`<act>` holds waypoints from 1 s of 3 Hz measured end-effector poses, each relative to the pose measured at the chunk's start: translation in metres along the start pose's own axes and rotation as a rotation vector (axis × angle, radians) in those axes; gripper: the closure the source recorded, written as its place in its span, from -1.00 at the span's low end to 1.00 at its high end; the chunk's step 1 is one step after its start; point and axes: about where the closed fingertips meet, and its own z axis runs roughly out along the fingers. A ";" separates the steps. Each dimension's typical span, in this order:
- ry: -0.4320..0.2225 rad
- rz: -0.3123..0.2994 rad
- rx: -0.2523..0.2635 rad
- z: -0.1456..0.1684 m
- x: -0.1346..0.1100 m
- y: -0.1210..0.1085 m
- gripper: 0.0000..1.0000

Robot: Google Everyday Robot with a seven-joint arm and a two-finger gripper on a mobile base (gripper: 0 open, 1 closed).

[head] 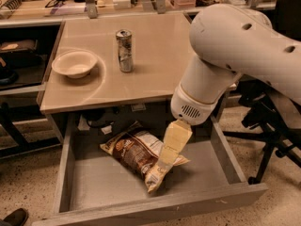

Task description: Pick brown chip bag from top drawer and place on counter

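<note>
Nearest me, the top drawer (99, 183) is pulled open, with one brown chip bag (133, 149) lying inside. My pincer (165, 160) hangs over the bag's right end; I cannot tell its grip. Beyond, the beige surface (155, 55) carries one can (124, 51) and one bowl (74, 63).

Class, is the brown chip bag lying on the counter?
No: the brown chip bag lies in the open top drawer with the gripper down over one end of it; the counter holds a bowl and a can.

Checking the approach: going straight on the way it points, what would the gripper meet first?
Probably the brown chip bag: the gripper points down into the top drawer over the bag's near end; depth is unclear.
</note>
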 end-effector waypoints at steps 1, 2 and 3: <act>0.008 -0.002 0.025 0.006 -0.003 0.006 -1.00; 0.003 0.033 0.016 0.040 -0.013 0.010 -1.00; -0.013 0.075 0.008 0.076 -0.032 0.005 -1.00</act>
